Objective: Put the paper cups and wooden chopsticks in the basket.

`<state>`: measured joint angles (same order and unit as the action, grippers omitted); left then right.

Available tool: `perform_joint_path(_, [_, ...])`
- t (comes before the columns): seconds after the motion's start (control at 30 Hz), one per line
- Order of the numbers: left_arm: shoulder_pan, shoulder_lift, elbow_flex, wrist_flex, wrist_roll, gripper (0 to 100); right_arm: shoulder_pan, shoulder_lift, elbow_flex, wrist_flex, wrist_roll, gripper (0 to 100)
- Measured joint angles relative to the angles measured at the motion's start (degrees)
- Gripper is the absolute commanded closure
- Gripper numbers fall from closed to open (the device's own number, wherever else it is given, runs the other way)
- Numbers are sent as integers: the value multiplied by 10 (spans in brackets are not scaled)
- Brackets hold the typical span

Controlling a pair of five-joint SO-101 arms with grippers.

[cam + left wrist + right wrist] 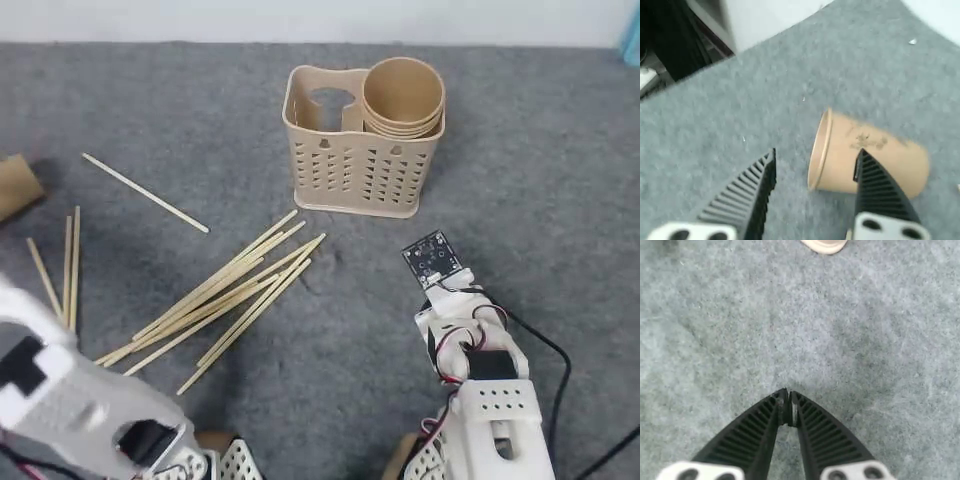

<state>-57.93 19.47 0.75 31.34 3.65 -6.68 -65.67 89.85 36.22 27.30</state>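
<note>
A tan basket [350, 165] stands at the back of the grey carpet, and a stack of paper cups [403, 95] fills its right compartment. Several wooden chopsticks [230, 290] lie in a loose pile in front of it, with a single one [145, 193] farther left and a few more [60, 265] near the left arm [80, 410]. One paper cup [867, 155] lies on its side at the far left edge [15, 185]. My left gripper [817, 152] is open, its fingertips just short of that cup's rim. My right gripper [789, 399] is shut on nothing, low over bare carpet.
The right arm [480, 380] stands at the front right, its camera board [433, 258] toward the basket. A corner of the basket's foot [824, 245] shows beyond the right gripper. The basket's left compartment [325, 105] holds nothing.
</note>
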Motion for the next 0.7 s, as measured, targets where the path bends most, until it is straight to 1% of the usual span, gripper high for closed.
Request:
perform_joint_path(0.1, [2,76,-50,-2,4,754,0,0,0,0,0,991])
perform_joint_path(0.3, [2,197,-176,-2,62,754,-1,0,0,0,0,991])
perform_joint_path(0.47, [13,243,-250,15,105,754,-7,0,0,0,2,991])
perform_joint_path(0.5, [19,249,-258,16,120,754,-6,0,0,0,5,991])
perform_joint_path(0.7, [55,272,-283,17,153,754,-7,0,0,0,15,991])
